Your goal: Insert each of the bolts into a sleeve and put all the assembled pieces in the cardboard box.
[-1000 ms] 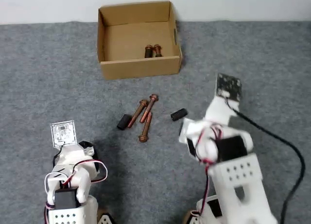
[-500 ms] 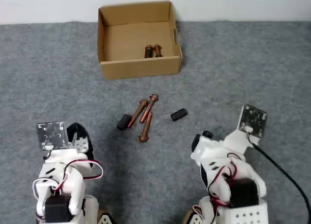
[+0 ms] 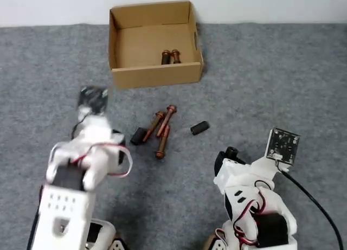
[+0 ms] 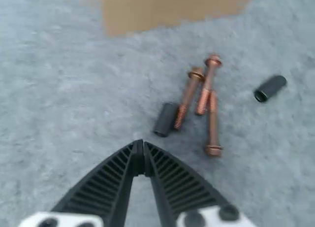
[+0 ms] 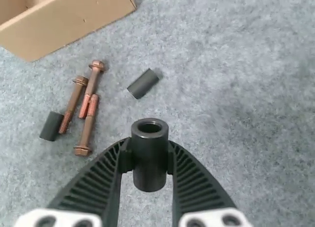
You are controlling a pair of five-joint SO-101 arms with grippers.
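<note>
Three copper bolts (image 3: pixel 161 128) lie bunched on the grey carpet, one of them with its tip at a black sleeve (image 3: pixel 138 135). A second loose sleeve (image 3: pixel 199 128) lies to their right. My left gripper (image 4: pixel 142 145) is shut and empty, hovering just short of the near sleeve (image 4: pixel 165 119) and the bolts (image 4: pixel 207 84). My right gripper (image 5: pixel 149 148) is shut on a third black sleeve (image 5: pixel 149 160), held upright with its bore showing, back from the pile. The cardboard box (image 3: pixel 154 75) at the far side holds two assembled pieces (image 3: pixel 171 57).
The right arm (image 3: pixel 255 196) stands at the near right and the left arm (image 3: pixel 87 163) leans in over the carpet left of the bolts. Open carpet lies between the pile and the box's front wall (image 5: pixel 64 20).
The left arm has swung forward from its near-edge rest to the bolts. The right arm pulled back toward the near edge with its sleeve and now holds still.
</note>
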